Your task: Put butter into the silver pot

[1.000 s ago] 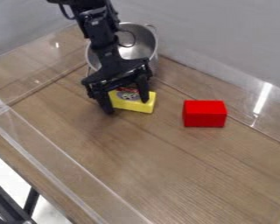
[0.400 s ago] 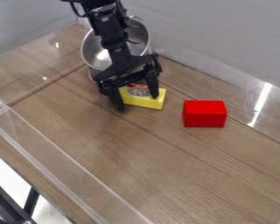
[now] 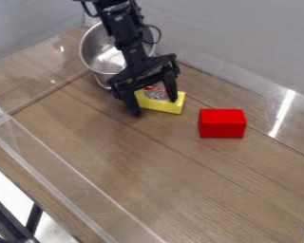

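Observation:
The butter (image 3: 163, 102), a small yellow block with a red-and-white label on top, sits at the two black fingers of my gripper (image 3: 156, 97). The left finger is at its left end and the right one's tip is on its top, short of the right end; the gripper is open, not shut on it. The block is at or just above the wooden table (image 3: 142, 180); I cannot tell whether it touches. The silver pot (image 3: 102, 55) stands behind and to the left of the gripper, its right part hidden by the arm (image 3: 122, 28).
A plain red block (image 3: 222, 122) lies on the table to the right of the butter. Clear plastic walls (image 3: 66, 195) border the table at the front and left, and another runs along the back right.
The gripper and the butter have moved together to the right and slightly back, closer to the red block. The arm now hides less of the pot's left side. The red block has not moved.

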Controlling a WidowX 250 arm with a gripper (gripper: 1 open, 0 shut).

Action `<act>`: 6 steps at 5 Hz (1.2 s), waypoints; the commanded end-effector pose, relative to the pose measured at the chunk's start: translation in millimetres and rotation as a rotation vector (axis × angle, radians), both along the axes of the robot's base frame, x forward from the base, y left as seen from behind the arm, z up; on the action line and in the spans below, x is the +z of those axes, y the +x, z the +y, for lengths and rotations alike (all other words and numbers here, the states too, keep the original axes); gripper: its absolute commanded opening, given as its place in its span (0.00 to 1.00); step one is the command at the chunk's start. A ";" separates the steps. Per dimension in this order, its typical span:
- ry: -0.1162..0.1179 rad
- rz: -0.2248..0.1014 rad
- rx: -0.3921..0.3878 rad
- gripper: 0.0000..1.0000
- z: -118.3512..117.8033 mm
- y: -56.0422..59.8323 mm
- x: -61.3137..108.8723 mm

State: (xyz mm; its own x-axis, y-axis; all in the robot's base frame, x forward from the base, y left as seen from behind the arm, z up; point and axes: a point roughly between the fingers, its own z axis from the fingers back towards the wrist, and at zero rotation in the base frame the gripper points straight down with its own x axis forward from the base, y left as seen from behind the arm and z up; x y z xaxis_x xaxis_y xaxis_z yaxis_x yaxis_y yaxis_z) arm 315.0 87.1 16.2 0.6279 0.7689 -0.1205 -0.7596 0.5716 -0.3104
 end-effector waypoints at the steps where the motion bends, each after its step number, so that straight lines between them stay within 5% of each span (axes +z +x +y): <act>1: -0.015 0.046 0.003 1.00 2.9 -9.6 -10.6; 6: 0.000 0.007 -0.008 1.00 23.0 -11.8 17.7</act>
State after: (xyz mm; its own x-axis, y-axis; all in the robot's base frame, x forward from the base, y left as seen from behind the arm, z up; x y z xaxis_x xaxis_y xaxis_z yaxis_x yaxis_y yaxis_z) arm 303.9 95.7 21.2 0.6449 0.7444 -0.1731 -0.7544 0.5839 -0.2998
